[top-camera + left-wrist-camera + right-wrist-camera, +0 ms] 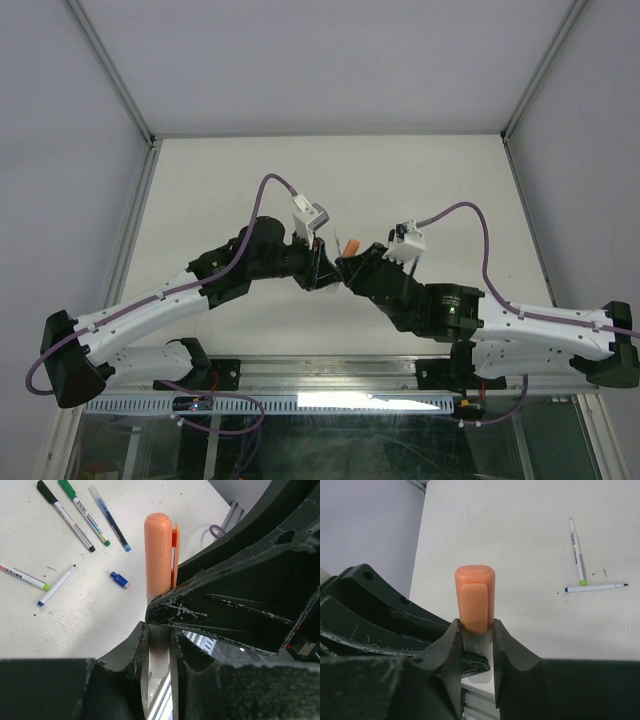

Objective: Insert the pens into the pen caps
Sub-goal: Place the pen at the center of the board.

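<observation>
Orange cap (159, 550): smooth plastic, satin sheen, clip the same. Pen barrel (158, 655) under it: smooth pale plastic. Left end effector (158, 630) & right end effector (476, 626): hard black plastic, matt, edges scuffed w/ whitish scratches. Counter (75, 625): white, matt, fine grain. Loose pens (75, 522), far left: glossy plastic barrels, printed labels. Cables (470, 215): purple, smooth sheath.

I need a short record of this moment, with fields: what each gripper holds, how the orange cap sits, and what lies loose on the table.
left gripper: shut on the pen, at its barrel
right gripper: shut on the orange cap, at its lower end
orange cap: on the pen's end; fully seated or not, cannot tell
loose blue cap: on the table, no pen in it
bare-tipped pen: on the table, apart from the loose blue cap
</observation>
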Tool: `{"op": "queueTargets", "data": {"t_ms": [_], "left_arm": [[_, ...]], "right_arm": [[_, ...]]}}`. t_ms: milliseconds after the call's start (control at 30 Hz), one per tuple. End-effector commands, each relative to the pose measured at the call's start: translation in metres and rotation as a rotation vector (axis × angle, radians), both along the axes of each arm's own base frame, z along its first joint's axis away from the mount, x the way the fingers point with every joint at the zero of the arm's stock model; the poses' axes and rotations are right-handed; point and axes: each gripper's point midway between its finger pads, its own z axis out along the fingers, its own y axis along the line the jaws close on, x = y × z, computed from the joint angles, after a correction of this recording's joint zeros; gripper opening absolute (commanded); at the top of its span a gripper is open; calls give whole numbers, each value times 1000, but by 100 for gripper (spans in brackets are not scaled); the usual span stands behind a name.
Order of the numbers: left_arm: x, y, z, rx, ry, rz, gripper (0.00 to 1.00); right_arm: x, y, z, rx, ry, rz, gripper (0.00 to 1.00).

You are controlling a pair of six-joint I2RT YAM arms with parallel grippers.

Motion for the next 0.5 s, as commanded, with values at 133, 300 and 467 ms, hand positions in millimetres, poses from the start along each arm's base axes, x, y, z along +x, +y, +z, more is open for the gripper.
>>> {"op": "queueTargets", "data": {"t_ms": [133, 300, 467], "left_arm": [[-2, -3, 33, -103, -75, -25, 13], [1, 2, 33, -99, -82, 4, 39], [13, 13, 28, -57, -89, 72, 41]], "right_arm": [[7, 1, 12, 42, 22, -18, 5], [21, -14, -4, -71, 71, -52, 4], [48, -46, -48, -254, 203, -89, 4]]}}
